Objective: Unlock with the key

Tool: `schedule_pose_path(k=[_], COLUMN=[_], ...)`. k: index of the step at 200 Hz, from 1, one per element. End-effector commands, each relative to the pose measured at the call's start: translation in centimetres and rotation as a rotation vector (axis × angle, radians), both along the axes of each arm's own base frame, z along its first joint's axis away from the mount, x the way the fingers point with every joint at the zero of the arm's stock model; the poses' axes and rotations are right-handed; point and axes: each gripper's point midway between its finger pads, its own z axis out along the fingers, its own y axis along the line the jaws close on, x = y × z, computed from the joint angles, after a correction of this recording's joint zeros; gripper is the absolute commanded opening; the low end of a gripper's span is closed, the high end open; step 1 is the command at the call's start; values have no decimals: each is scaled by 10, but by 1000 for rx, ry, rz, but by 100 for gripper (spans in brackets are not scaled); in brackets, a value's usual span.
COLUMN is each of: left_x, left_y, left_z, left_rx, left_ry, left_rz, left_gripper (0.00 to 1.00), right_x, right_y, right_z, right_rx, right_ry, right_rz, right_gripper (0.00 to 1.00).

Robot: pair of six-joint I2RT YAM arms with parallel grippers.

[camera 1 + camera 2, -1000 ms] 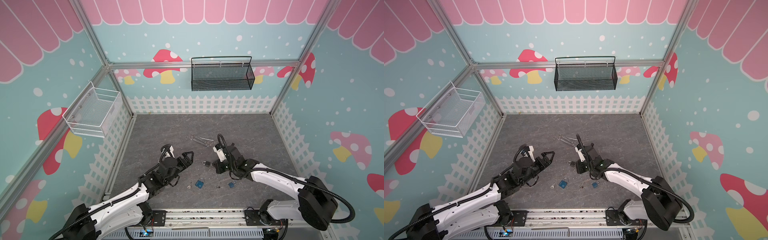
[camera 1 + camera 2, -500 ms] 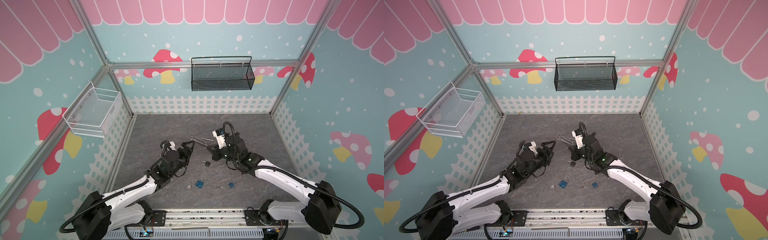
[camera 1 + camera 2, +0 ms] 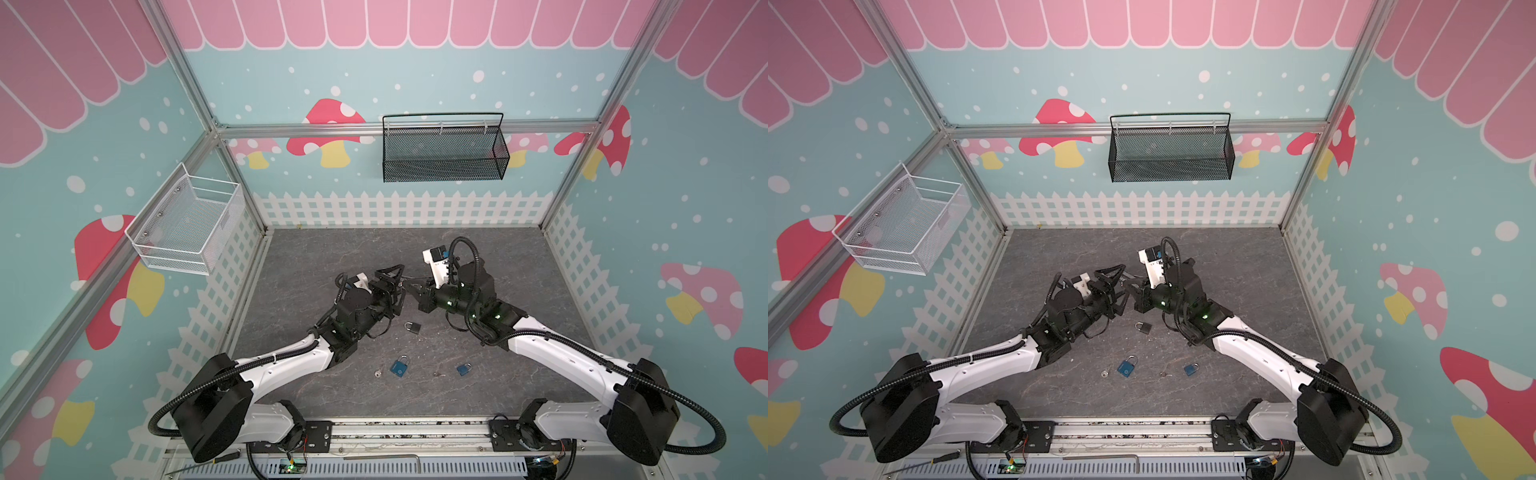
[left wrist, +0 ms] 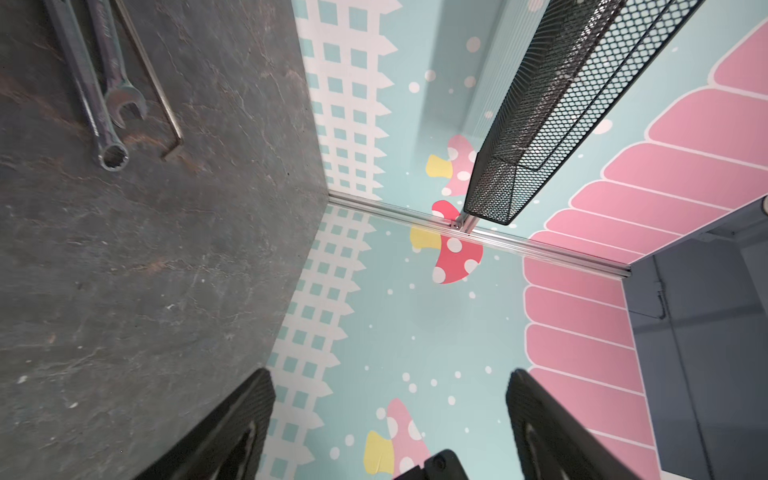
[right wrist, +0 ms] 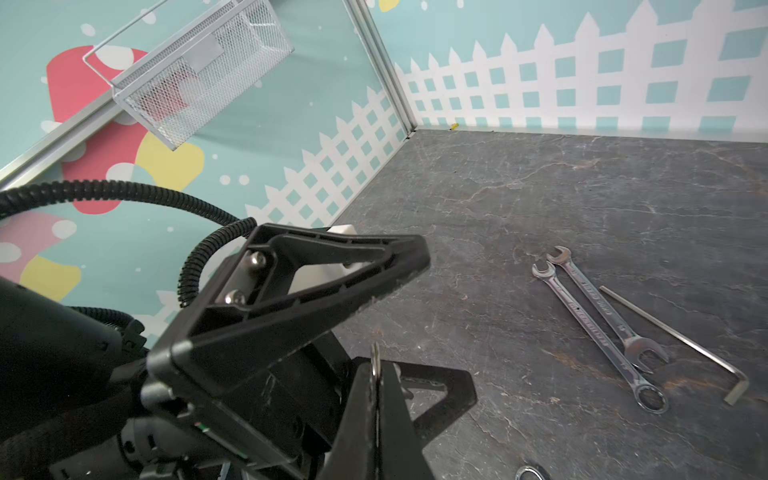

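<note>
Both arms have moved away from the robot's base during the last second, and their tips now almost meet just behind the dark padlock [image 3: 412, 327], on its far side. One second ago the right gripper [image 3: 412, 287] was directly beside this padlock; now it is clearly apart from it. The dark padlock itself has stayed at the same place on the grey table [image 3: 498, 257].

In the right wrist view the fingers of the right gripper [image 5: 376, 374] are pressed together on the key [image 5: 375, 353]. It is a thin flat metal piece seen from its edge, and its rounded end stands out past the fingertips.

The left gripper [image 3: 402, 281] stands wide. In the left wrist view its two black fingers [image 4: 237, 424] are far apart and a black part of the right arm shows low between them. In the right wrist view one of these fingers is very near the key, but I cannot tell if they touch.

On the near side of the dark padlock, toward the robot, lie the large blue padlock [image 3: 399, 368] and, more to the right, the small blue padlock [image 3: 463, 369]. Both are well apart from the grippers.

Beyond the dark padlock, behind the grippers, two wrenches [image 5: 598, 328] lie side by side on the table, and a hex key [image 5: 673, 336] lies just beside them.
</note>
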Motion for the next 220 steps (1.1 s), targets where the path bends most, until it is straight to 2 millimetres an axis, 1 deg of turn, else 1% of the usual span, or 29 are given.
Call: schedule_pose_path(k=[1,15,32,56,105,120,153,201,220], left_x=[2,2,1,0,0,0,0,-1,-1], left_y=[2,7,11,11,13,13,15,16,15], left_z=[19,20,19,14,9,7,5,6,6], left_rx=[-94,-104,-98,-95,-115,-111,-111,-110,-106], left_ry=[-6,-13,-11,2,6,12,15,16,17], left_rz=[41,66,83,86,98,99,102,105,100], left_gripper=[85,83,81,75,52,43,29,17,14], right_x=[-3,-5,-7,-8,-5,-4,-3,-2,-3], right_y=[5,5,2,-2,-11,-11,-13,-14,-14], right_z=[11,5,2,7,11,10,8,10,9], right_rx=[60,53,55,54,44,38,29,29,27], right_ry=[-24,-10,1,-22,-41,-40,-38,-45,-46], right_rz=[30,37,28,16,-30,-37,-42,-52,-48], right_gripper=[0,0,0,0,0,0,0,0,0])
